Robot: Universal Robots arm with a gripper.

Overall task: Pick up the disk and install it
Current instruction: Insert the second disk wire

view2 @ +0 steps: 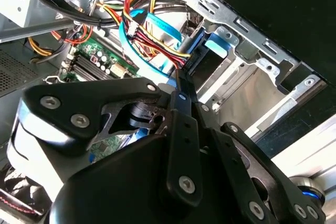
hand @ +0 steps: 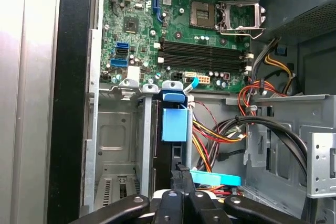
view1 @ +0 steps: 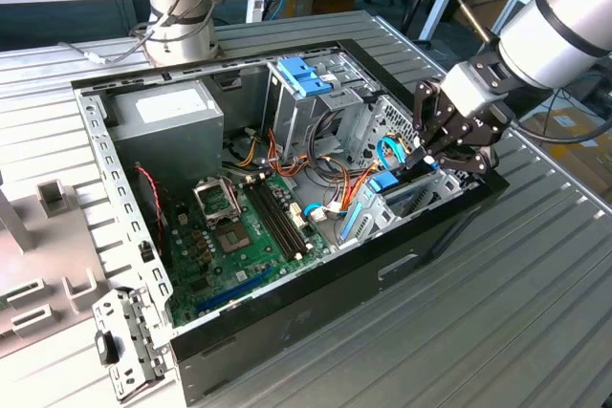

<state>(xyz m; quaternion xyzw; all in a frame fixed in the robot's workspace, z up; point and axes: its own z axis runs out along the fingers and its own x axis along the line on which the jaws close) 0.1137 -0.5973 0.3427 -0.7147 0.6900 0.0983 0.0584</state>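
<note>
The disk (hand: 162, 153) stands on edge as a dark slab in the grey drive bay (hand: 113, 140) at the case's front corner, with a blue plastic piece (hand: 174, 124) beside its inner end. In the exterior view the disk (view1: 417, 193) sits low in the bay at the case's right end. My gripper (view1: 427, 154) is right above it, its black fingers pressed together. In both wrist views the joined fingertips (hand: 181, 174) (view2: 182, 88) meet the disk's near edge (view2: 202, 65). The label is hidden.
The open computer case (view1: 287, 332) lies on a ribbed metal table (view1: 497, 322). Inside are the green motherboard (view1: 239, 236), a grey power-supply box (view1: 172, 112), an upper bay with a blue latch (view1: 304, 78), and red, yellow and blue cables (view2: 147, 30) close to the bay. A loose bracket (view1: 124, 341) lies outside.
</note>
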